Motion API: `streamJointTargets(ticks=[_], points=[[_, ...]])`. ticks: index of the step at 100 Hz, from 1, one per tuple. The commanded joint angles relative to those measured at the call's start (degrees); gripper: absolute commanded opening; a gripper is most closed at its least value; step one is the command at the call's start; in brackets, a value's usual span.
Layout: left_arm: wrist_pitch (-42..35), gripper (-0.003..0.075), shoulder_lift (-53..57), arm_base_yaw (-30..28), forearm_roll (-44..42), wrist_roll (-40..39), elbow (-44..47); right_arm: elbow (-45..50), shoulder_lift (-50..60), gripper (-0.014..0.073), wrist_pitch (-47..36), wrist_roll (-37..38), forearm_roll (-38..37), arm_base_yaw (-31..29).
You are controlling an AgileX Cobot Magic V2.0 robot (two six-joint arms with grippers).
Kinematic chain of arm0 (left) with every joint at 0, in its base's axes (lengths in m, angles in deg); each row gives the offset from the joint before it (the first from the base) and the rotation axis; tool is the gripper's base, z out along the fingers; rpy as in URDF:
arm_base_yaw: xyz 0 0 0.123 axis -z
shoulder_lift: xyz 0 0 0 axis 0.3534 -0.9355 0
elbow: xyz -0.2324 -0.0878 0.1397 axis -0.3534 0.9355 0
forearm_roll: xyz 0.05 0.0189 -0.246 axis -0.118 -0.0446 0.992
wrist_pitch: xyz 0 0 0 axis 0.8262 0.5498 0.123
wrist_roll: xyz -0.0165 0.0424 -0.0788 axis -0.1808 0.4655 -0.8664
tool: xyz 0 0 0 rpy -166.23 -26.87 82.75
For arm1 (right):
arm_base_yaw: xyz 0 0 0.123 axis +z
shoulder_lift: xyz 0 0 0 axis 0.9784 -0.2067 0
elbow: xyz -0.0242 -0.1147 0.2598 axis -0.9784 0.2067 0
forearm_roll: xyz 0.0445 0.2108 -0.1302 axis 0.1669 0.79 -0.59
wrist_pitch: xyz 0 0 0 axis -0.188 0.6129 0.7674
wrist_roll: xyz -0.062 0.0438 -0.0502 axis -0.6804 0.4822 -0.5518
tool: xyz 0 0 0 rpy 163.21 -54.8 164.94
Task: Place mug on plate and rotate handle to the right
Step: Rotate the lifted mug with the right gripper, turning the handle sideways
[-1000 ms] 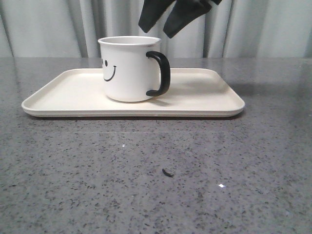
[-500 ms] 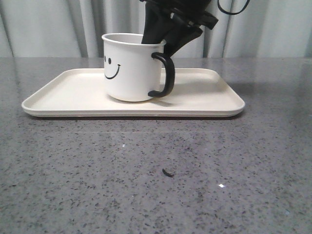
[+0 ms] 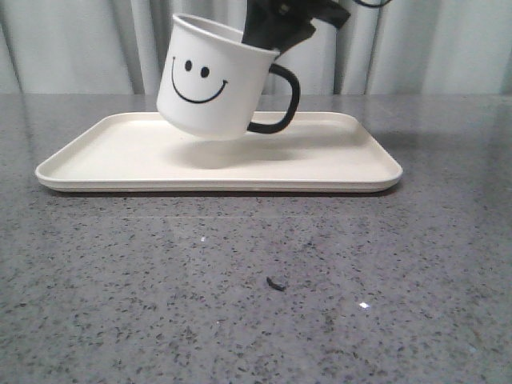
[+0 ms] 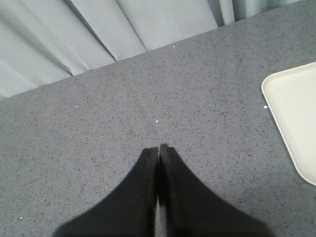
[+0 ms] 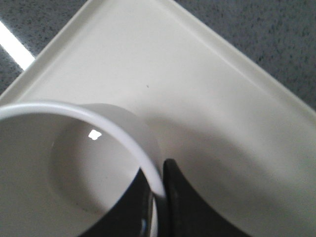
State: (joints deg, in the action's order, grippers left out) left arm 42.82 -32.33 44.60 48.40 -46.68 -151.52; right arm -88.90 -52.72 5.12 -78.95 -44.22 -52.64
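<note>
The white mug [image 3: 210, 82] with a black smiley face hangs tilted a little above the cream plate [image 3: 112, 156], its black handle [image 3: 282, 100] pointing right. My right gripper [image 3: 272, 40] is shut on the mug's rim beside the handle, one finger inside the mug and one outside. In the right wrist view the mug [image 5: 59, 173] fills the lower left, the plate [image 5: 207, 89] lies below it, and the right gripper [image 5: 159, 190] pinches the rim. My left gripper [image 4: 158, 153] is shut and holds nothing, over bare grey table with a corner of the plate [image 4: 294, 113] at the edge of its view.
The grey speckled table [image 3: 256, 288] spreads in front of the plate, with a small dark speck [image 3: 275, 283] lying on it. Pale curtains [image 3: 72, 44] hang behind the table's far edge.
My right gripper came down onto the mug's rim, shut on it, and lifted the mug off the plate, tilting it. The smiley face has turned more toward the front.
</note>
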Motion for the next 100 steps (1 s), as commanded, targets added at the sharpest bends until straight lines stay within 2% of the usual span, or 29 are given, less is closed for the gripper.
streamJointTargets(ticks=[1,12,25,49,100], points=[[-1.30,-0.0019,0.29,0.23,-1.33,-0.75,-1.16,-6.66,3.44,-0.0069,2.58,-3.80,2.00,-0.33],[-1.30,-0.0019,0.29,0.23,-1.29,-0.75,-1.16,-13.62,3.14,-0.0069,9.63,-7.59,0.37,-0.33],[-1.30,-0.0019,0.29,0.23,-1.20,-0.75,-1.16,-21.03,2.04,-0.0069,16.01,-7.80,-2.85,-0.33],[-1.30,-0.0019,0.29,0.23,-1.06,-0.75,-1.16,-22.00,1.16,-0.0069,17.89,-11.06,-8.04,-0.27],[-1.30,-0.0019,0.29,0.23,-0.53,-0.75,-1.16,-21.89,-5.43,-0.0069,17.89,-11.43,-8.46,1.21]])
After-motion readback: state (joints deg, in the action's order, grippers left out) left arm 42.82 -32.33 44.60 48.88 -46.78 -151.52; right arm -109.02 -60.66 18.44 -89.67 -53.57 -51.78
